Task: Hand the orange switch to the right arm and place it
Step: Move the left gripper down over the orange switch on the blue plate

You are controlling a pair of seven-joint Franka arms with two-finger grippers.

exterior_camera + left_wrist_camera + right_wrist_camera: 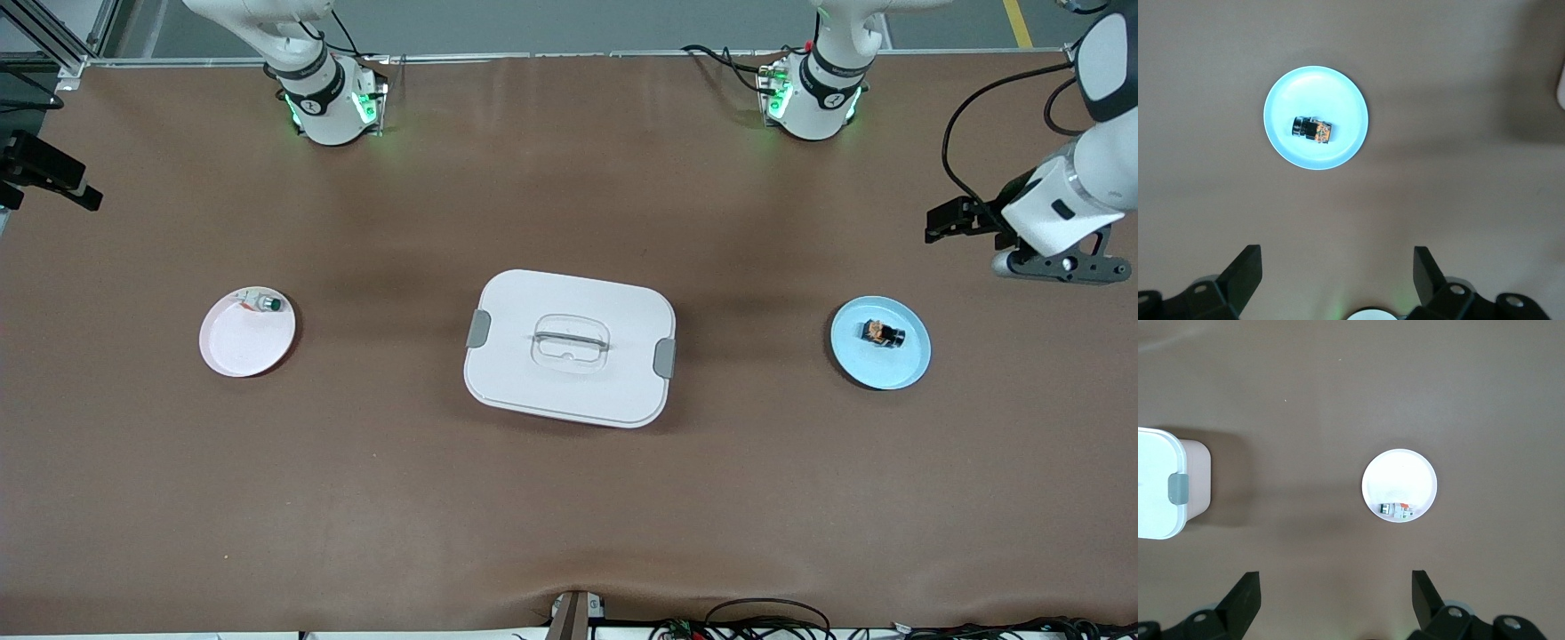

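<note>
The orange switch, a tiny black block with an orange middle, lies on its side on a light blue plate toward the left arm's end of the table. My left gripper hangs high over bare table beside that plate. It is open, with nothing between its fingers. My right gripper hangs high over the right arm's end of the table, also open and holding nothing.
A pale pink plate near the right arm's end holds a small silver-white part with a green cap. A white lidded box with grey clips stands mid-table between the plates.
</note>
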